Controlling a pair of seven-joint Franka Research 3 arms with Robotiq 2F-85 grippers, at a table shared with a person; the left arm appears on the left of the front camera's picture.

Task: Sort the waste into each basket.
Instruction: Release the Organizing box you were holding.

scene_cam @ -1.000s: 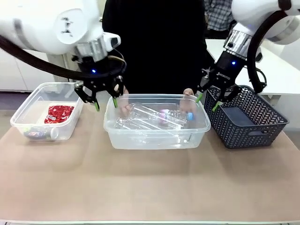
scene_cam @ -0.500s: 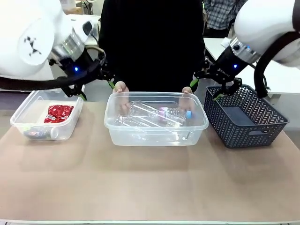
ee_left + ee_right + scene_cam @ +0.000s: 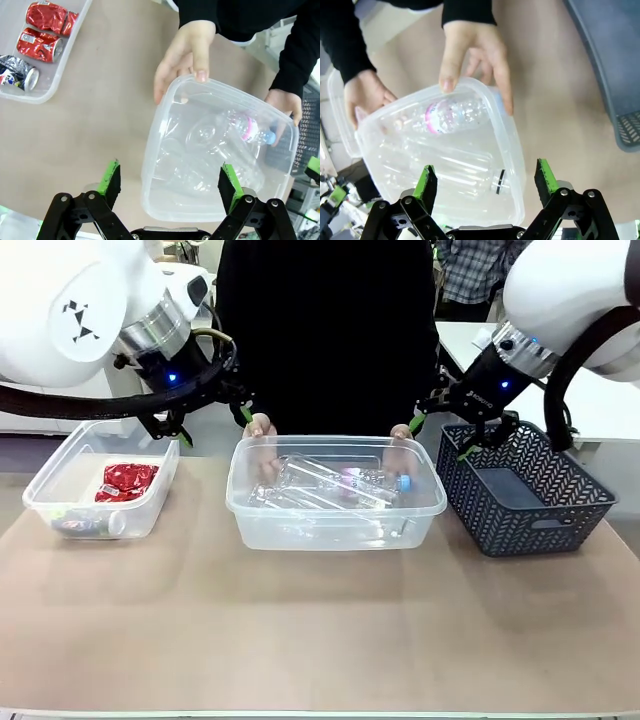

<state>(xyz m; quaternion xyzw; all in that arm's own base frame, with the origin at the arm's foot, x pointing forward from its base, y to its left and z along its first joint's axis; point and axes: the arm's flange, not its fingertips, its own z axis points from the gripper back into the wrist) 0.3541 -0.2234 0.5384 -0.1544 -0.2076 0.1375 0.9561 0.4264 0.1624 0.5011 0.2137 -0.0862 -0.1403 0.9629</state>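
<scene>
We see both pincers, left (image 3: 212, 422) and right (image 3: 441, 437), spread and empty. Crushed clear bottles (image 3: 335, 485) fill the middle transparent tub (image 3: 335, 518); the crushed red cans lie in the left tub (image 3: 52, 477).

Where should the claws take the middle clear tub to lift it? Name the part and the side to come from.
Judging by its shape, take the middle tub by its rolled rim at the two short ends, one claw on each, coming from above. The person's hands already hold the far long edge, and the crushed bottles lie along the inside, so the end walls look freest. Both the left claw and the right claw are open.
</scene>
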